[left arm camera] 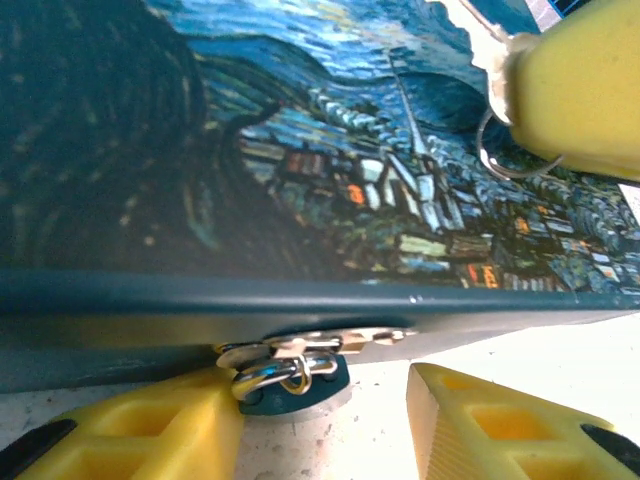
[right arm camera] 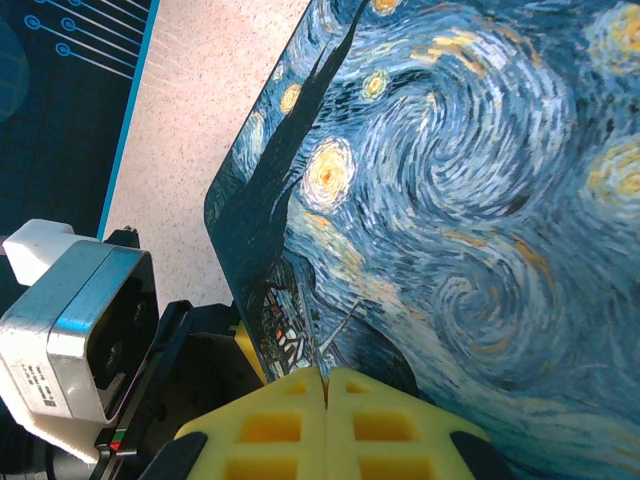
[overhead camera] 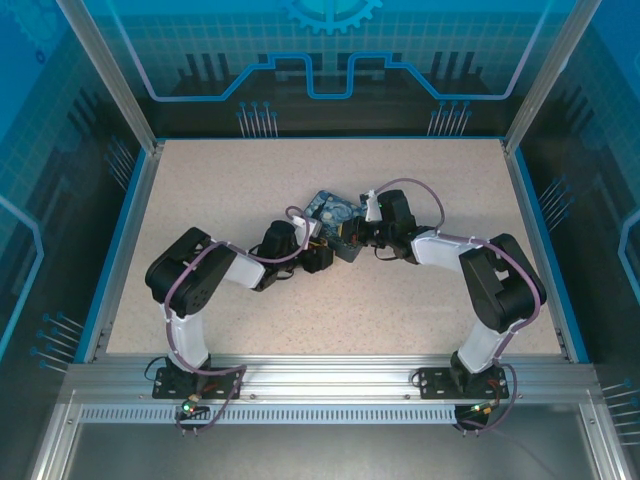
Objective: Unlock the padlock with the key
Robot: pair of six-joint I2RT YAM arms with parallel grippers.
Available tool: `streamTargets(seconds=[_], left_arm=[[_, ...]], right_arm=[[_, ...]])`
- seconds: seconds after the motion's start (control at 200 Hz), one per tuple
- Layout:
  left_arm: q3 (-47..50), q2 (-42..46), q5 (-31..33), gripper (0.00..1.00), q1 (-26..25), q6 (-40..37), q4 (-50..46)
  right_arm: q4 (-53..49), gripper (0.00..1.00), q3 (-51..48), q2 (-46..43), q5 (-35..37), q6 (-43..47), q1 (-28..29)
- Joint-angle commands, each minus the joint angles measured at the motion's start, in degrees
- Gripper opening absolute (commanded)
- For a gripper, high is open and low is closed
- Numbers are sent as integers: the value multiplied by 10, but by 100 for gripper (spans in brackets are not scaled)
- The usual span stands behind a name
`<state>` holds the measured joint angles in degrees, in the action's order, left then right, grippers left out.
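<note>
The padlock (left arm camera: 285, 375) hangs from the hasp on the front edge of the Starry-Night box (left arm camera: 300, 150), its shiny shackle through the loop. My left gripper (left arm camera: 322, 408) is open at table level, its left finger touching the shackle and its right finger standing apart. The right gripper (right arm camera: 325, 378) hovers over the lid with its yellow pads (left arm camera: 580, 90) pressed together on the key (left arm camera: 478, 38). A wire key ring (left arm camera: 497, 150) dangles below the pads. From above, both grippers meet at the box (overhead camera: 332, 210).
The box lies near the middle of the speckled table (overhead camera: 200, 190), bounded by a blue rim and aluminium posts. In the right wrist view, the left arm's silver camera block (right arm camera: 75, 330) sits close to the box's corner.
</note>
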<state>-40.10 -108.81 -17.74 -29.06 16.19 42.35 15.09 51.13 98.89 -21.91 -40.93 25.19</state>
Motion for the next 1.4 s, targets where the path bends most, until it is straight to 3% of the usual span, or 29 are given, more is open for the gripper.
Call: streamTargets(seconds=[0.0,0.45,0.72,0.89,1.171,1.396], left_arm=[[-17,-10,37,46,-3,12,-12],[-43,-16,72,35,-7,24,-33],[-49,-14,78,23,-11,24,-38],[-47,1,78,23,-12,36,-47],[-50,62,75,19,-16,130,-107],[-68,100,69,10,-33,224,-207]], right_arm=[[-61,0,-4,5,10,5,11],[-59,0,-4,9,11,5,17],[-56,0,-4,4,12,8,18],[-56,0,-1,-16,18,20,15],[-113,0,-4,-152,74,105,3],[-209,0,-115,-319,137,186,11]])
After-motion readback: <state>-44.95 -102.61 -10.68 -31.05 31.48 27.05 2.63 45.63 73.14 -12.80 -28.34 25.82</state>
